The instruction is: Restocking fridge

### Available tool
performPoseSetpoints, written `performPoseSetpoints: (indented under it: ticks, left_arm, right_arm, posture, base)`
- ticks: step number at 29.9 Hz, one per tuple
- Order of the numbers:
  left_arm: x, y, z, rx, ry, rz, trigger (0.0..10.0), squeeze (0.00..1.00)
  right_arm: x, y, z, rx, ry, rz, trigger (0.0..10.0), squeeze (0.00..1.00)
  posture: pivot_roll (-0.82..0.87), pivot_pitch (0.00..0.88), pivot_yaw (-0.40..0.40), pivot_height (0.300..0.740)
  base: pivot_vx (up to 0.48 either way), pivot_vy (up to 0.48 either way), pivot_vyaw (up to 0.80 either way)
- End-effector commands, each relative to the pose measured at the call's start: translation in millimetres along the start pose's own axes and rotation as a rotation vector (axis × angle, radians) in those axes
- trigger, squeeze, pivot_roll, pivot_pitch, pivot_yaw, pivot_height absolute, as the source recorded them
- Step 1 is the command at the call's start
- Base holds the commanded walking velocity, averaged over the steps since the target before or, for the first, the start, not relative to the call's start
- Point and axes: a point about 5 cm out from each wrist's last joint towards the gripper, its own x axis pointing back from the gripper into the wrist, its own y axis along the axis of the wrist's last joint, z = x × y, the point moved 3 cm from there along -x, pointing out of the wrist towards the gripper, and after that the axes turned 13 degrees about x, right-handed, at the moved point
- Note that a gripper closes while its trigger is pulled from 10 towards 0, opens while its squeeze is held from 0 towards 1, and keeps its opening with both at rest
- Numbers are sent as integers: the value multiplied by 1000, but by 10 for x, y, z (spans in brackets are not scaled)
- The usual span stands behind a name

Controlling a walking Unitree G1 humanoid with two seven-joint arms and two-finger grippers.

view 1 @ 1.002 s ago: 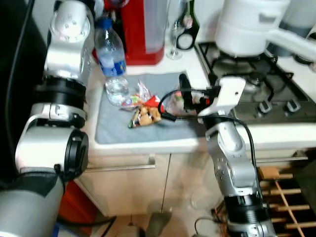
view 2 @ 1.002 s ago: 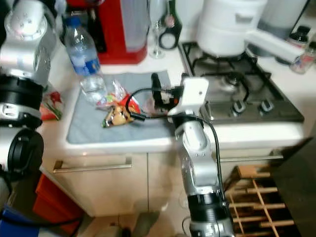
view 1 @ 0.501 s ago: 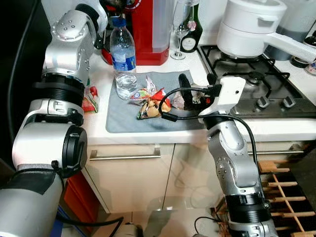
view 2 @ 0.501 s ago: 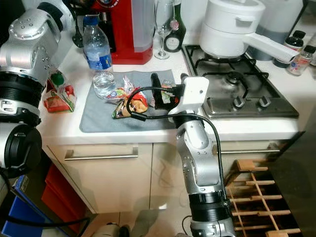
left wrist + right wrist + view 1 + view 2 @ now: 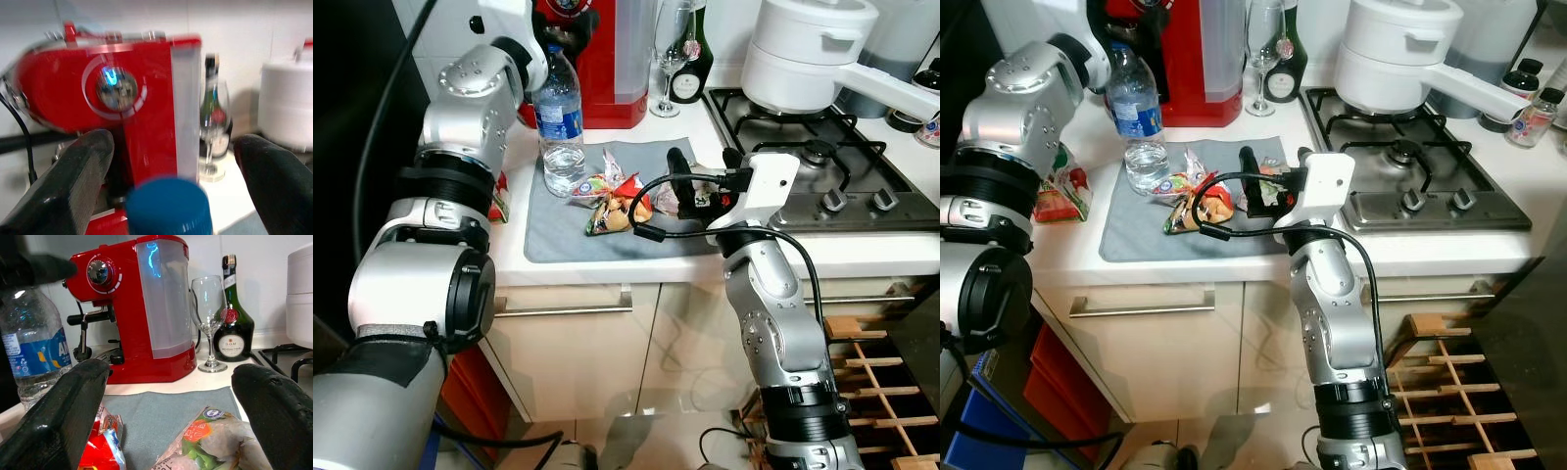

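Reaching: left claw raised over the water bottle, fingers spread wide on either side of its blue cap, not touching it.
Bottle: upright on the back left corner of the grey mat, just in front of the red coffee machine.
Right claw: low over the mat's right part, fingers released and wide apart, a bagged vegetable packet between them; whether a finger touches it I cannot tell.
Snacks: a heap of bright wrapped packets mid-mat, beside the bottle; another red packet lies on the table left of the mat.
Behind: wine glass, dark bottle, white pot on the hob.
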Motion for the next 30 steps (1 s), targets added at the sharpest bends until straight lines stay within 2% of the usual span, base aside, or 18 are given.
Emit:
performPoseSetpoints:
  ticks: [1,6,15,16,17,30]
  left_arm:
    - [-16,-79,-10,-18,11,50,10000,0]
    - [-8,-206,19,-5,23,95,10000,0]
    - [9,-256,100,-11,63,110,10000,0]
    - [16,-243,143,-12,87,102,2118,0]
    - [20,-235,162,-13,97,97,0,0]
    - [26,-247,155,-7,81,79,0,0]
  right_arm:
    - [-20,-9,42,0,22,12,10000,0]
    - [-29,-20,33,-3,23,20,10000,0]
    - [-51,-36,47,-6,29,27,10000,0]
    - [-54,-40,52,-6,31,29,10000,0]
    - [-56,-43,55,-6,31,29,10000,0]
    - [-58,-70,49,-1,37,39,10000,0]
  posture:
    - [-6,0,45,740]
    - [-9,0,40,740]
    - [-4,0,43,740]
    - [-3,0,45,740]
    - [-2,0,46,740]
    - [-8,0,37,740]
  base:
    - [0,0,0]
    - [0,0,0]
    - [0,0,0]
    - [0,0,0]
    - [0,0,0]
    - [0,0,0]
